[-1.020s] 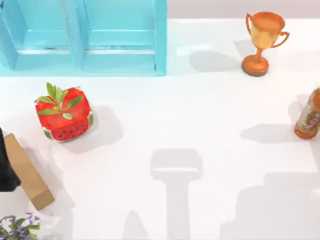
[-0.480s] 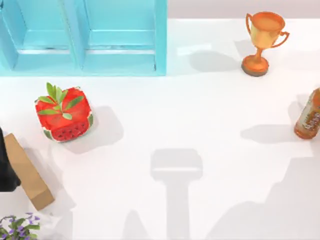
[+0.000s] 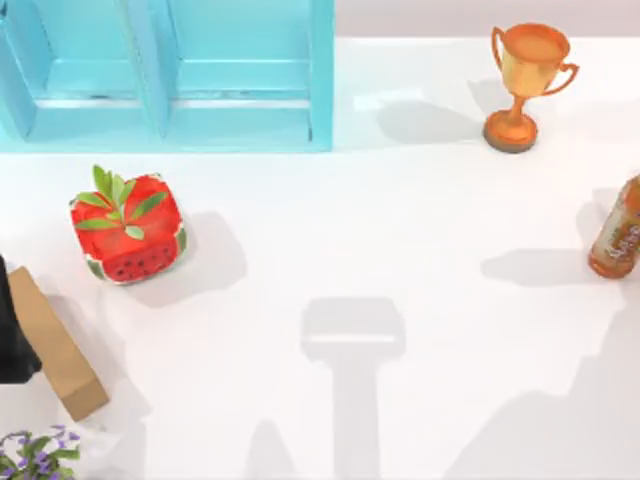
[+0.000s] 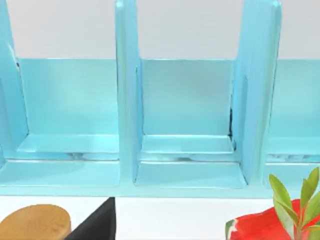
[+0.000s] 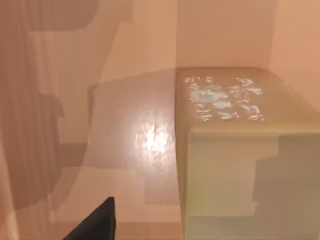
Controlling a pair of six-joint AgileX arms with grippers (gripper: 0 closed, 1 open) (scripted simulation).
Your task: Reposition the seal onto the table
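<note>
Shadows of two arms are cast across the table (image 3: 400,230), a plain, smooth white surface. A turquoise shelf cabinet (image 3: 180,75) is set along the far edge at the far-left corner, and its open compartments are seen head-on in the left wrist view. A pale wall is seen behind the far edge. A golden trophy (image 3: 525,85) is stood upright near the far-right corner. An orange bottle (image 3: 620,235) is placed at the right edge. A watermelon cube (image 3: 128,230), topped with green leaves, is set towards the left side, just in front of the cabinet. A tan cardboard slab (image 3: 55,345) is laid aslant by the left edge, and a bunch of purple flowers (image 3: 35,455) is found at the near-left corner.

The left arm (image 3: 12,335) is held at the left edge, just beside the slab. The dark tip of the left gripper (image 4: 97,225) is seen low before the cabinet; whether it is spread or pressed together cannot be told. The same holds for the right gripper (image 5: 97,222).

The seal (image 5: 235,150), a squarish block with whitish marks on its upper face, is seen resting on a flat surface close before the right wrist camera, in an orange cast. The right gripper is apart from it. Its place relative to the table's edges cannot be told.
</note>
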